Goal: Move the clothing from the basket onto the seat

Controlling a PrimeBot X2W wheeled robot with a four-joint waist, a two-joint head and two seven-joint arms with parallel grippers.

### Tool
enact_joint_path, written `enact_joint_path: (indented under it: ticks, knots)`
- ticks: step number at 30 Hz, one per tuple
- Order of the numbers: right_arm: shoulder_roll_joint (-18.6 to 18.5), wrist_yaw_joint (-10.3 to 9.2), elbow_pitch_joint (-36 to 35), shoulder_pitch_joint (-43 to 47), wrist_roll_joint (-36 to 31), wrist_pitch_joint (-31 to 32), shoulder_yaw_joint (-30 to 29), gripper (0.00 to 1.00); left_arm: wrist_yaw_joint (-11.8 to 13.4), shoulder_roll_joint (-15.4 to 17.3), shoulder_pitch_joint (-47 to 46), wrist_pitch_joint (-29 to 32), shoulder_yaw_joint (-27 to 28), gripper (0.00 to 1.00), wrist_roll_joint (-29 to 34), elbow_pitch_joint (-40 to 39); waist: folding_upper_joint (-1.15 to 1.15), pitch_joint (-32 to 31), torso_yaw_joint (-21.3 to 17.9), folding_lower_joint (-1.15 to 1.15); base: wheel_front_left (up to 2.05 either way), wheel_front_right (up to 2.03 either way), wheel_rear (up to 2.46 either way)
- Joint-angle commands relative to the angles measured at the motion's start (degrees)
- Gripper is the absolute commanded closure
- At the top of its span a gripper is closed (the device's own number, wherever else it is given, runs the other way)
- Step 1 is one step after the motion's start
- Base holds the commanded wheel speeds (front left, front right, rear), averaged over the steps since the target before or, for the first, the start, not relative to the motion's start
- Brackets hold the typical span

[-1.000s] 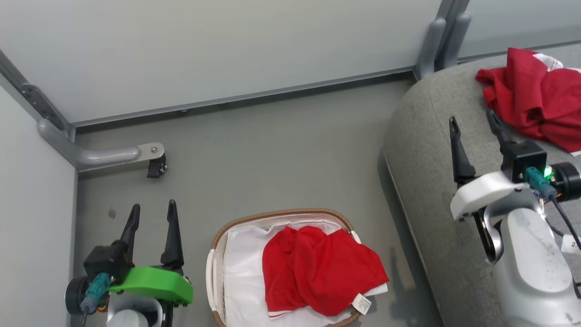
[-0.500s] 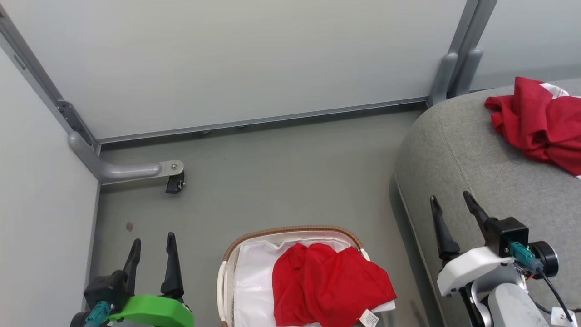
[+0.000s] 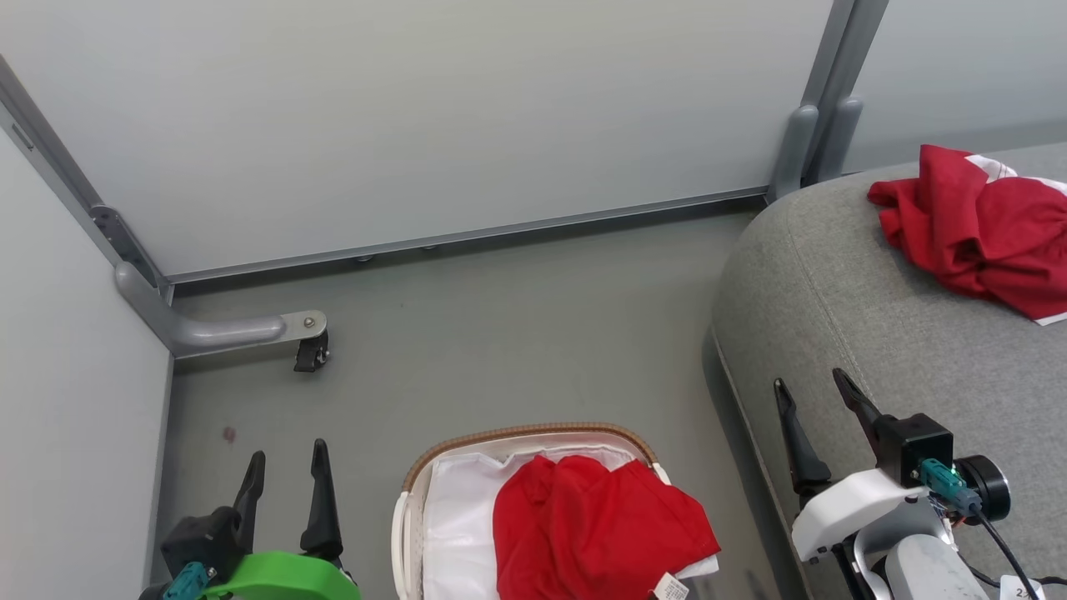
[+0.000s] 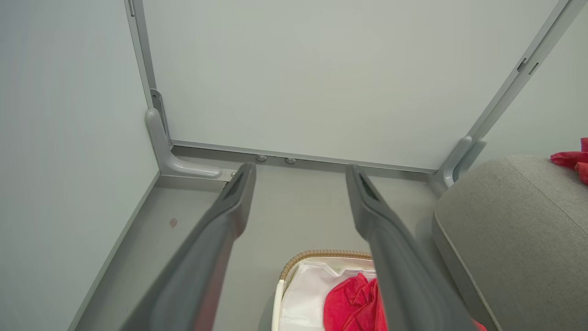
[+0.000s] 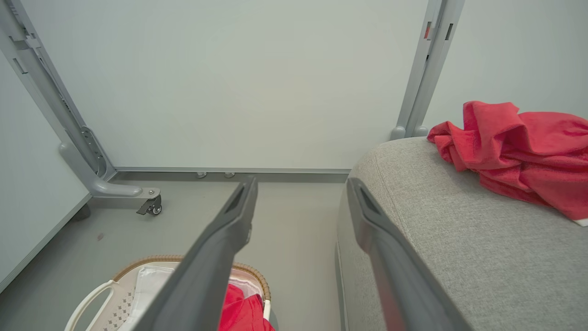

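Now the right gripper (image 3: 809, 379) has drawn back from the red garment (image 3: 975, 237) it was beside a second ago. It hangs over the near left edge of the seat (image 3: 834, 292), its fingers wide and holding nothing. That garment lies crumpled toward the seat's far edge, a strip of white trim showing at its top, well apart from the gripper. By my reading, the first half of the job is done. The second red garment (image 3: 592, 533) is in the basket (image 3: 517, 433) on the floor just left of the seat. It is spread loosely over the white liner (image 3: 454, 517), a small white care label at its near corner. The left gripper (image 3: 288, 450) waits left of the basket, fingers wide, empty.
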Motion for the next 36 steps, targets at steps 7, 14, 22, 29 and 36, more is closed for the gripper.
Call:
enact_joint_path:
  ticks: [7, 14, 22, 29, 36]
  knots:
    - [-0.19, -0.08, 0.06, 0.48, -0.07, -0.11, 0.33, 0.0, 0.21, 0.1, 0.0, -0.05, 0.03, 0.0, -0.17, 0.16, 0.0, 0.12, 0.28, 0.0, 0.0, 0.0, 0.0]
    - [-0.19, -0.08, 0.21, 0.03, -0.38, -0.11, 0.41, 0.0, 0.0, 0.1, -0.22, -0.05, 0.21, 0.0, 0.06, 0.08, 0.0, 0.48, 0.23, 0.0, 0.0, 0.0, 0.0]
    - [-0.19, -0.08, -0.63, -1.22, -0.76, -0.11, 0.09, 0.0, -0.51, 0.1, -1.68, -0.05, -1.51, 0.0, 0.72, 0.8, 0.0, 2.73, -0.02, 0.0, 0.0, 0.0, 0.0]
    - [-0.19, -0.08, -2.69, -3.79, -1.54, -0.1, -0.66, 0.0, -1.33, 0.14, -6.18, -0.04, -4.56, 0.0, 1.82, 3.57, 0.0, 8.89, -1.2, 0.0, 0.0, 0.0, 0.0]
    - [-0.18, -0.08, -5.08, -8.79, -2.37, -0.11, -2.34, 0.0, -2.14, 0.15, -14.95, -0.04, -9.71, 0.0, 2.89, 10.11, 0.0, 18.66, -4.12, 0.0, 0.0, 0.0, 0.0]
